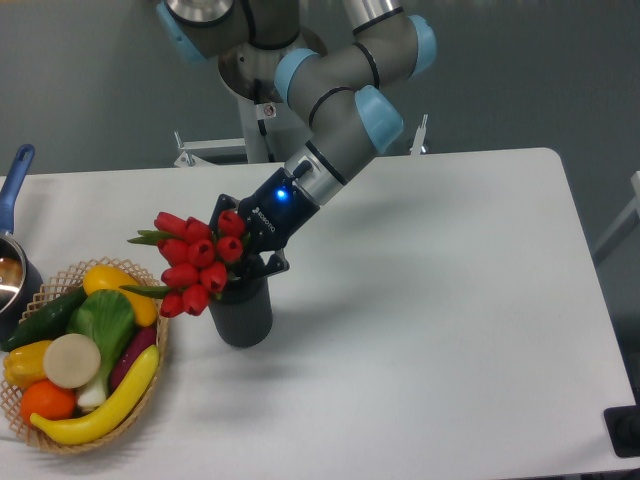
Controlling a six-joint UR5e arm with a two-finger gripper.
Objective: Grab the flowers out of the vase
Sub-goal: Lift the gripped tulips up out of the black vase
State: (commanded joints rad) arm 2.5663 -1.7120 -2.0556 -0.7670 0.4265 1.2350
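Nearest, a wicker basket [150, 375] of vegetables sits at the table's [450, 330] left front edge. Just beside it stands the vase [241, 312], upright, with the flowers [195, 262] leaning left out of its mouth. Behind them the gripper [243, 247] is closed around the bunch just above the vase rim. Farther left, a blue-handled pot [12, 200] is cut off by the edge.

Red tulips [193, 264] w/ green leaves lean left out of my dark ribbed vase [241, 314], upright by table's left side.
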